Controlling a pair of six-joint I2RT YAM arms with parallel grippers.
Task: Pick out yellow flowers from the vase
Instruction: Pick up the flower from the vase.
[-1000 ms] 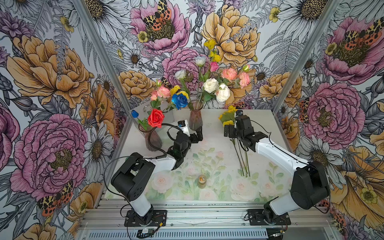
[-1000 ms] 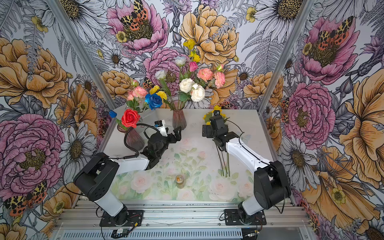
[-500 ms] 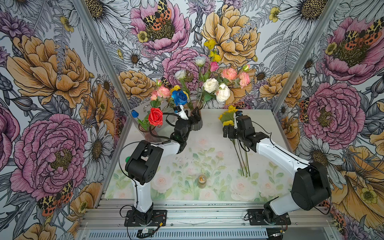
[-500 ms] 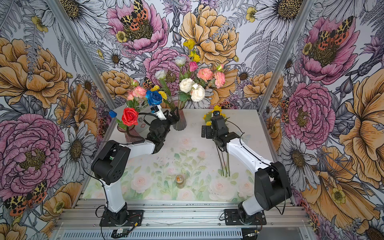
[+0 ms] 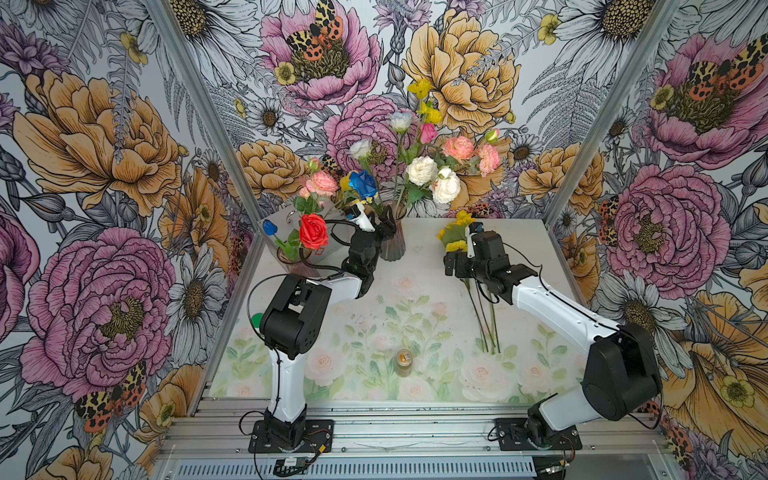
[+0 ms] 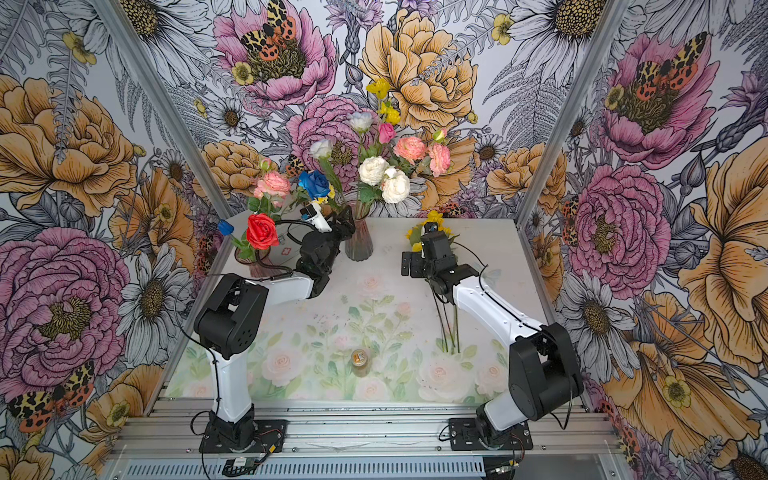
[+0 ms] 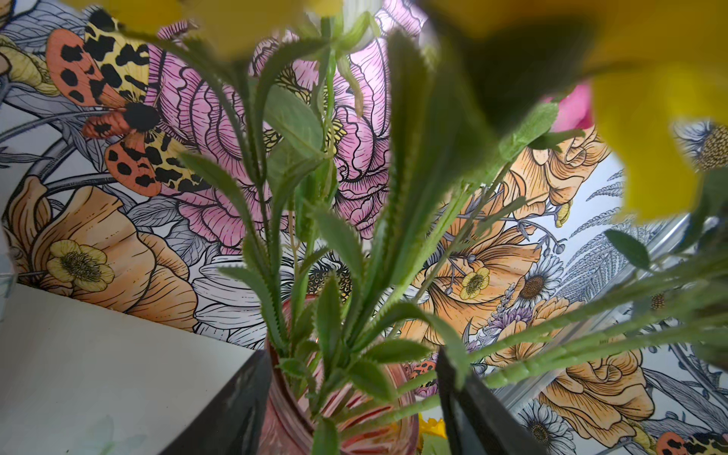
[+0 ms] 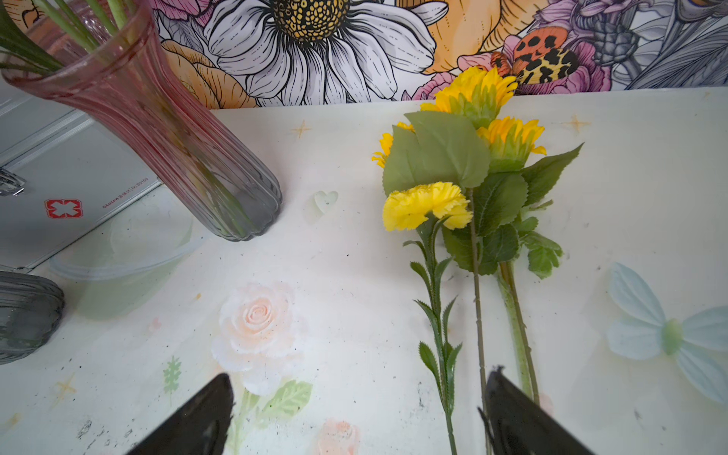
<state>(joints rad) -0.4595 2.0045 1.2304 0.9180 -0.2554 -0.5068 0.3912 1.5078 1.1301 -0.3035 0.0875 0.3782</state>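
I am 2 arms: my left arm and right arm are smooth white tubes joined by bulky black rounded housings. Thin black cables loop along me from joint to joint. Each arm stands on a black plate fixed to a silver rail. My fingers are flat black wedges, tapering, edges scuffed grey.
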